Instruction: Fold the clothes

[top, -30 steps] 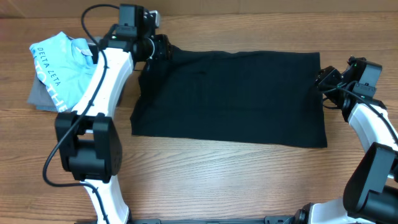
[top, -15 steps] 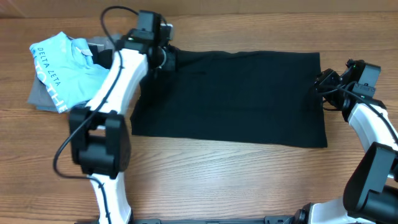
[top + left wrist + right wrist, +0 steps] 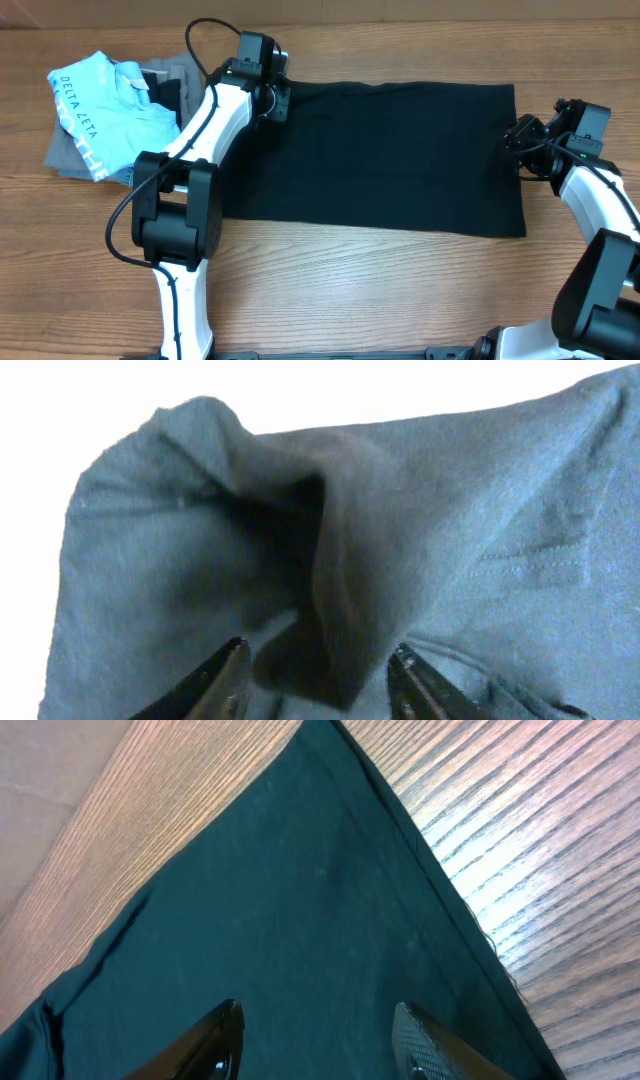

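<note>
The black garment (image 3: 380, 155) lies spread flat across the middle of the table. My left gripper (image 3: 274, 100) is at its far left corner. In the left wrist view its fingers (image 3: 318, 655) are apart, with a raised fold of the black cloth (image 3: 340, 510) standing between them. My right gripper (image 3: 520, 135) is over the garment's right edge. In the right wrist view its fingers (image 3: 318, 1010) are open just above the flat cloth (image 3: 260, 890), close to the hem and the bare wood. No white neck label shows.
A light blue shirt with white lettering (image 3: 100, 110) lies on grey folded garments (image 3: 68, 155) at the far left, close to my left arm. Bare wooden table (image 3: 380, 290) runs along the front.
My left gripper has moved right and slightly forward along the garment's far left corner, onto the cloth. The right gripper has barely moved.
</note>
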